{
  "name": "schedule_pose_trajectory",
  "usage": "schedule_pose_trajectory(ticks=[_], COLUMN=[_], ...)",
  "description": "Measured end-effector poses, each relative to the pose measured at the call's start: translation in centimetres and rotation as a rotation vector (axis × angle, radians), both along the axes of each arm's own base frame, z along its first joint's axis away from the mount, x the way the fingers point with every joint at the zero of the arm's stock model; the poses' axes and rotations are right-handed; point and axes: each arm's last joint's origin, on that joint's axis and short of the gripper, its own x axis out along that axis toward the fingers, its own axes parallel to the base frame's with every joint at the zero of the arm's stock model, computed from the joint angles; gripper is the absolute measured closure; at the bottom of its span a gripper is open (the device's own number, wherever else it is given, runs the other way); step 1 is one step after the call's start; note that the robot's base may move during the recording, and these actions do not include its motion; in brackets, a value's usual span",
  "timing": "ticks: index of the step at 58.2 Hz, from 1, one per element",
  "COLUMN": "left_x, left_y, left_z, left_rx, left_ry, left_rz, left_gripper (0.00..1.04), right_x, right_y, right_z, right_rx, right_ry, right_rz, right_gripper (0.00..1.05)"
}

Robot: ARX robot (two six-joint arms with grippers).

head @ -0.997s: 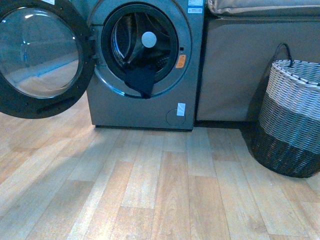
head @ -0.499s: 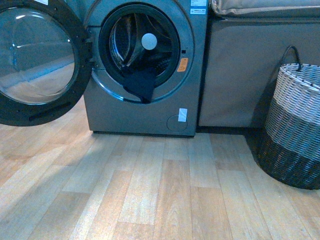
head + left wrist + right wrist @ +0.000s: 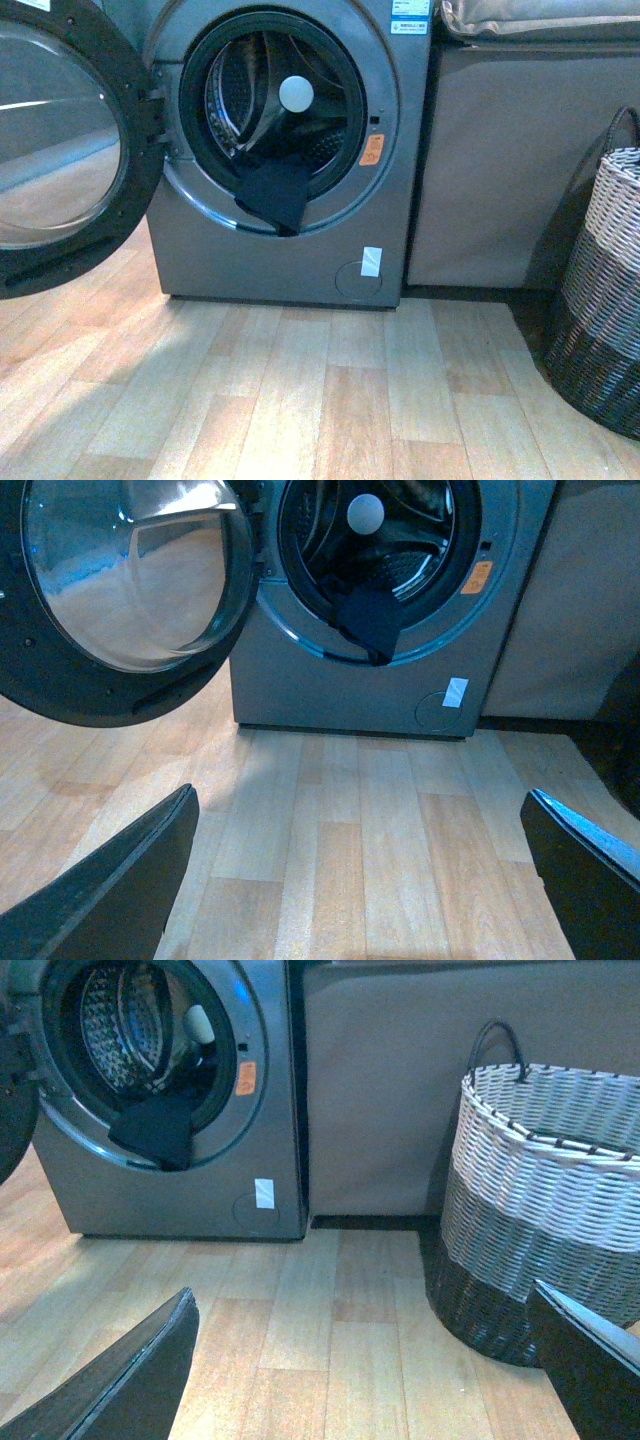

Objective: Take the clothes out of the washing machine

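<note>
The grey washing machine (image 3: 290, 262) stands ahead with its black-rimmed glass door (image 3: 60, 150) swung open to the left. The clothes (image 3: 274, 196), a dark limp garment, hang over the lower lip of the drum mouth; they also show in the left wrist view (image 3: 368, 622) and the right wrist view (image 3: 155, 1130). Neither arm appears in the front view. My left gripper (image 3: 360, 865) is open above bare floor, well short of the machine. My right gripper (image 3: 365, 1350) is open too, low over the floor between machine and basket.
A woven two-tone basket (image 3: 605, 300) stands on the floor at the right, large in the right wrist view (image 3: 540, 1200). A dark grey cabinet panel (image 3: 490, 160) sits beside the machine. Wooden plank floor (image 3: 330, 400) stretches in front.
The view has moved closer: the washing machine now looks larger, and the basket has slid towards the right edge.
</note>
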Motion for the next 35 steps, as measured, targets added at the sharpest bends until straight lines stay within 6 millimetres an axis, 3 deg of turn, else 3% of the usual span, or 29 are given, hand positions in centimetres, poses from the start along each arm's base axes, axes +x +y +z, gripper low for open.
schedule_pose_trajectory(ticks=[35], left_x=[0.01], left_y=[0.0], left_z=[-0.01], left_rx=[0.0], left_ry=[0.002], left_rz=[0.0], left_gripper=[0.07], right_x=[0.0], right_y=[0.0], right_z=[0.0], right_rx=[0.0], right_ry=[0.0], right_rz=[-0.001], right_gripper=[0.07])
